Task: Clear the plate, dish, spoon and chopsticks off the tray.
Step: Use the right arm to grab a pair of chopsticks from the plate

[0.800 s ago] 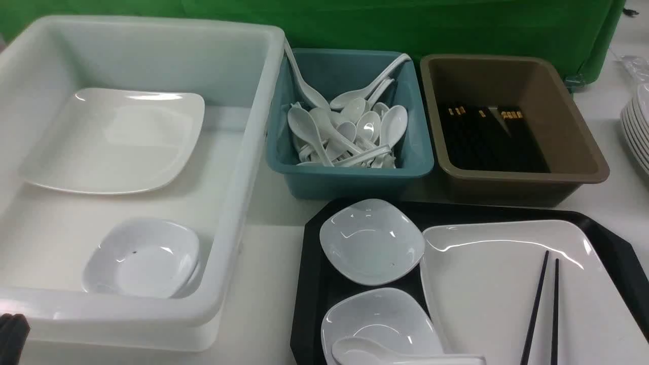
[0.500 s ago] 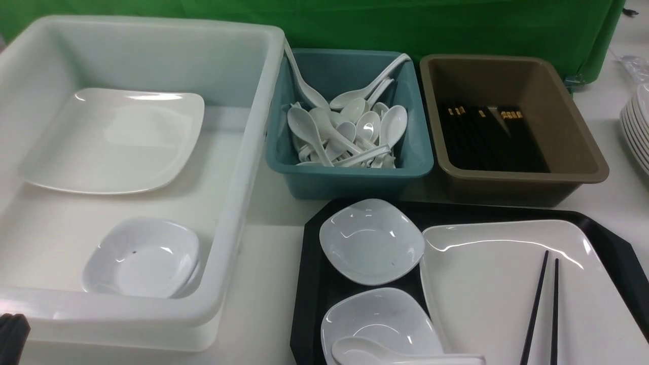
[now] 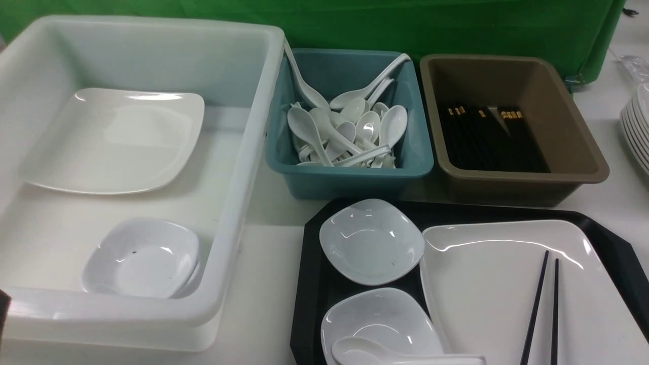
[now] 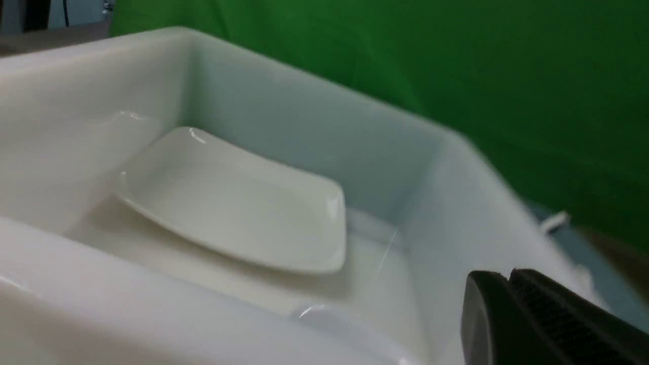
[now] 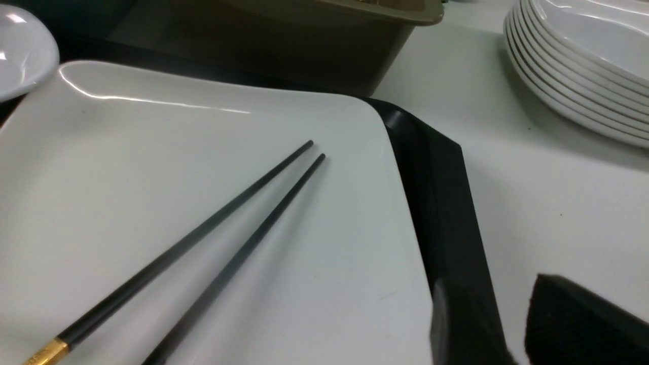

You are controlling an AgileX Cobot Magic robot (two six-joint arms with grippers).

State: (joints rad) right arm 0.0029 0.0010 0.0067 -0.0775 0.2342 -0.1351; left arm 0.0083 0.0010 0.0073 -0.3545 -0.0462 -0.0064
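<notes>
— How far along are we?
— Nothing is cleared yet, I think. The plate [image 3: 487,284], the chopsticks [image 3: 537,309] on it, the spoon [image 3: 365,352] and the dishes [image 3: 371,241] all lie on the tray [image 3: 309,284]. My left tool [image 4: 509,304] is clenched and my right tool [image 5: 517,314] is released. Both are empty.

**Gloss and plastic wherever I look**

The plate [image 5: 152,203] gleams: glossy white, glaze-smooth, light streaking across it. The chopsticks [image 5: 203,228] look black and satin-smooth, and one carries a shiny gold band. The tray [image 5: 446,213] is black plastic, its rim smooth with a dull sheen. The spoon [image 3: 365,351] and the small dishes [image 3: 371,241] shine glossy white too. The white bin [image 3: 238,192] is smooth, milky, half-translucent plastic. The teal bin [image 3: 350,185] and the brown bin [image 3: 507,190] are smooth plastic, softly shiny. The green cloth [image 3: 405,25] is matt. On my left pincer [image 4: 507,284], the pad [image 4: 552,314] is black, matt and finely ribbed.
</notes>
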